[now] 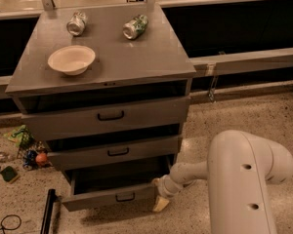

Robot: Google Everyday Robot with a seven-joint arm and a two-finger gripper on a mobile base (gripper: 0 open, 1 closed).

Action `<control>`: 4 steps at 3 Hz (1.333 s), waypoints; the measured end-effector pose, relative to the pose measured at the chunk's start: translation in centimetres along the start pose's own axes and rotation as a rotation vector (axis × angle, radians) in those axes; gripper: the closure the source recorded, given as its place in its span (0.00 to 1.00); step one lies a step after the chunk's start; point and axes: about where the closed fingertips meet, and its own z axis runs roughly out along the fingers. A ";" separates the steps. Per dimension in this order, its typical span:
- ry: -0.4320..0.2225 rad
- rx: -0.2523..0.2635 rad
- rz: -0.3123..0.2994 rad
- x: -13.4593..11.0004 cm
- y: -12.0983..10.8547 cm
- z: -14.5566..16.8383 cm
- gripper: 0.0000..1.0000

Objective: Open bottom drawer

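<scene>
Gripper (pixel 160 204): cream-tipped end of the white robot arm (pixel 239 179), low over the speckled floor at the cabinet's lower right corner. It is open; whether it is closing cannot be told.

Bottom drawer (pixel 105 200): grey sheet-metal drawer with a shallow front panel, lowest of three. It lies immediately left of the gripper and stands partly out of the cabinet, with a dark cavity showing above its front. Its right front corner is beside the gripper; contact cannot be confirmed.

Handling (judged): a stiff, rigid box running on slides, moderately heavy and not fragile. The smooth painted faces would likely be slippery under a flat push.

Hold point (judged): the small black bar handle (pixel 125 197), left of the gripper at mid-panel. The panel's top edge near the gripper is a second option.

Facing: the front panel faces out of the cabinet, towards the viewer.

Long axis: across the panel, left to right, ending at the gripper. Travel is judged square to that axis, outward.

Middle drawer (pixel 88 156): grey, with a like handle, above and left of the gripper.

Top drawer (pixel 68 123): grey with a taller front, higher still.
</scene>
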 end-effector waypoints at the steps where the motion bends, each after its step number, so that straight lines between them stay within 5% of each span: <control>1: 0.022 0.059 -0.041 1.1 -3.3 -1.3 0.56; 2: -0.009 0.150 -0.069 1.2 -6.4 -1.6 0.87; 3: -0.037 0.186 -0.111 1.1 -9.0 -0.7 1.00; 4: -0.041 0.211 -0.147 1.0 -11.4 0.6 1.00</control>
